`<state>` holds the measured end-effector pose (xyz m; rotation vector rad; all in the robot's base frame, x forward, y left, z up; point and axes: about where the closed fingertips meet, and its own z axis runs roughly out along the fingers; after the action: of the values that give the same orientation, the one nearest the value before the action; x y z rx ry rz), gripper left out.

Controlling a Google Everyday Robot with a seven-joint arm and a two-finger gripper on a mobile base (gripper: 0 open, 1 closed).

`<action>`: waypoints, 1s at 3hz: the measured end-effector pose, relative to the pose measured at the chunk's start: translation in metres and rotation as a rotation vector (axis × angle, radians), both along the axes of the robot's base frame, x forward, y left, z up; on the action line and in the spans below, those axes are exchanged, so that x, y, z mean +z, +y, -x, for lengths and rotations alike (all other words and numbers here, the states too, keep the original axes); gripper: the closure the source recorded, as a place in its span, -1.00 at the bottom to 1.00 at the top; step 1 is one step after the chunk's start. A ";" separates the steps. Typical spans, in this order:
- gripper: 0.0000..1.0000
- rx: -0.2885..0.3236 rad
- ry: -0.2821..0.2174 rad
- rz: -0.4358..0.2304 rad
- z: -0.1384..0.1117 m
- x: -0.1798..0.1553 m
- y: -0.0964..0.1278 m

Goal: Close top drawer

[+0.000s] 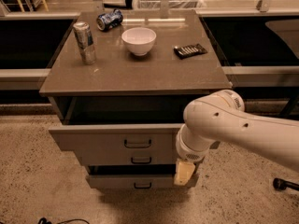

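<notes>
The top drawer (107,141) of the grey-brown cabinet stands partly open. Its wide flat front carries a small dark pull handle (138,143), and the dark box behind it shows as a narrow gap under the cabinet top. My gripper (184,172) hangs from the white arm (219,125) at the drawer front's right end, low in front of the cabinet's lower right. The arm hides the right end of the drawer front.
On the cabinet top (135,76) stand an upright silver can (85,42), a blue can (110,19) on its side, a white bowl (139,40) and a dark flat packet (190,51). Two shorter drawers (141,160) (142,185) sit below. Speckled floor lies in front.
</notes>
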<state>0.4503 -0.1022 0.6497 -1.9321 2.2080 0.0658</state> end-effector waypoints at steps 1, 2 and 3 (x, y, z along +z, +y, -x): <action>-0.18 0.028 -0.036 -0.037 -0.027 -0.014 -0.004; 0.30 0.048 -0.085 -0.050 -0.055 -0.023 -0.006; 0.38 0.055 -0.154 -0.039 -0.077 -0.024 -0.006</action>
<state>0.5277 -0.1082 0.6259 -1.9088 2.0409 -0.0311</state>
